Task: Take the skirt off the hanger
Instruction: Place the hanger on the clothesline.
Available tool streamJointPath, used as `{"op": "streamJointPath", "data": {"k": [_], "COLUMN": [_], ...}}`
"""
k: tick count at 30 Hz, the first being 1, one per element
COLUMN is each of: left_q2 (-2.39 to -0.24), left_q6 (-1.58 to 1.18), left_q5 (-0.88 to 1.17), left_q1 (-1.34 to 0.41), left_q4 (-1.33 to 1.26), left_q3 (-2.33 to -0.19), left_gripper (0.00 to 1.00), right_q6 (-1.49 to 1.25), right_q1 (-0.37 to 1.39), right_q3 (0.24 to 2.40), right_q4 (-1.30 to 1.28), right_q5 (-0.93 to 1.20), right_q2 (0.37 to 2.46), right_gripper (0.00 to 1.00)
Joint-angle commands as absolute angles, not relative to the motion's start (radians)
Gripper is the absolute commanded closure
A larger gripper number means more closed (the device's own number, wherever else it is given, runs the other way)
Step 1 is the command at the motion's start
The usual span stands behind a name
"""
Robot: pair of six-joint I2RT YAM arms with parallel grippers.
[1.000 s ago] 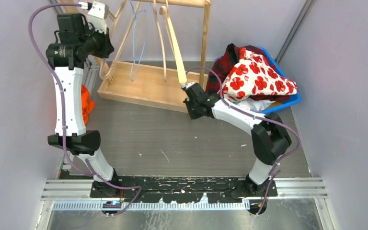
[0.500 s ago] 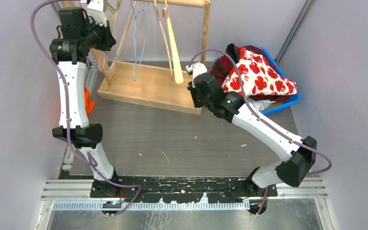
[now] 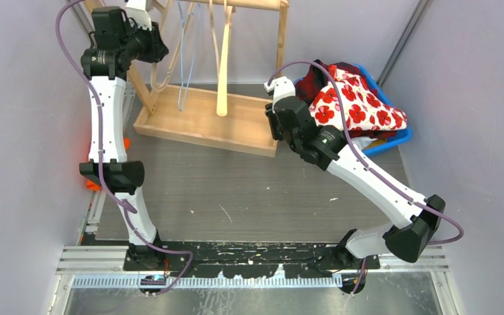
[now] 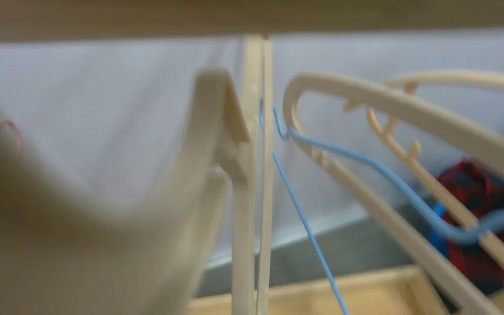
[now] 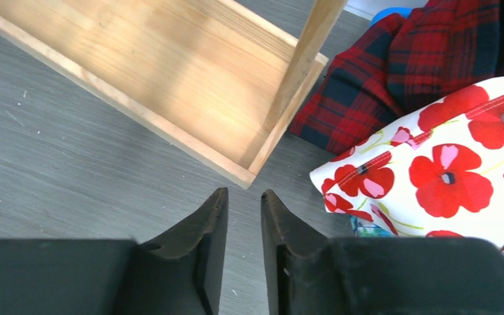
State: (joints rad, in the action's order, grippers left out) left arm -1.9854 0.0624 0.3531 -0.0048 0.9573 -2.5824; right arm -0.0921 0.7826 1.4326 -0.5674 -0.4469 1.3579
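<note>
The skirt (image 3: pixel 357 108), white with red poppies, lies on the heap in the blue basket (image 3: pixel 400 138), free of any hanger; it also shows as the skirt (image 5: pixel 459 157) at the right of the right wrist view. A bare cream hanger (image 3: pixel 223 85) hangs straight down from the rack's top rail. My right gripper (image 5: pixel 243 192) hovers over the floor by the rack's near corner, jaws slightly open and empty. My left gripper (image 3: pixel 159 47) is up at the rack's top left. Another cream hanger (image 4: pixel 190 197) fills its view, blurred; its fingers are hidden.
The wooden rack base (image 3: pixel 197 118) stands at the back, its post (image 3: pixel 280 46) close to my right arm. A blue wire hanger (image 3: pixel 187 59) hangs among the cream ones. A red plaid garment (image 5: pixel 400 72) lies under the skirt. Orange cloth (image 3: pixel 92 186) peeks out behind my left arm.
My right gripper let go of the cream hanger's end and opened; the hanger swung back to hang straight. The right arm drew back and rose. My left arm shifted right along the rack top.
</note>
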Motion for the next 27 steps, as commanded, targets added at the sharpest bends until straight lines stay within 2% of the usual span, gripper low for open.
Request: {"op": "streamJointPath", "data": {"k": [1,2,4,7,10,11,15,17,20,21,27], "left_q2": [-1.959,-1.946,-1.917,-1.861,-1.798,-1.773,-1.676,-1.628,-1.532,-1.5,-1.346], "left_q6": [0.064,0.075,0.102,0.135,0.159,0.164,0.184,0.191,0.181,0.171,0.11], "left_q5": [0.377,0.375,0.362,0.325,0.313,0.313,0.308,0.302,0.327,0.347,0.38], "left_q1": [-0.002,-0.001,0.0,0.009,0.023,0.028,0.036,0.038,0.036,0.037,0.034], "left_q4": [0.934,0.937,0.946,0.967,0.979,0.98,0.99,0.999,0.994,0.989,0.946], "left_q3": [-2.599,-2.586,-2.565,-2.537,-2.503,-2.489,-2.437,-2.41,-2.333,-2.304,-2.164], "left_gripper": [0.59,0.52,0.5,0.38,0.11,0.07,0.04,0.04,0.03,0.03,0.02], "right_q6": [-0.062,-0.057,-0.045,-0.027,-0.017,-0.016,0.006,0.017,0.046,0.055,0.071], "right_q1": [0.782,0.783,0.782,0.782,0.782,0.782,0.782,0.783,0.781,0.782,0.779], "right_q3": [1.443,1.437,1.426,1.419,1.413,1.405,1.368,1.368,1.371,1.365,1.362], "right_q4": [-0.488,-0.476,-0.451,-0.428,-0.408,-0.394,-0.335,-0.326,-0.31,-0.299,-0.241], "right_q5": [-0.52,-0.522,-0.522,-0.512,-0.522,-0.531,-0.533,-0.531,-0.546,-0.549,-0.521], "right_q2": [1.307,1.306,1.305,1.315,1.329,1.33,1.328,1.333,1.342,1.344,1.369], "right_gripper": [0.66,0.63,0.61,0.6,0.58,0.56,0.39,0.28,0.05,0.0,0.0]}}
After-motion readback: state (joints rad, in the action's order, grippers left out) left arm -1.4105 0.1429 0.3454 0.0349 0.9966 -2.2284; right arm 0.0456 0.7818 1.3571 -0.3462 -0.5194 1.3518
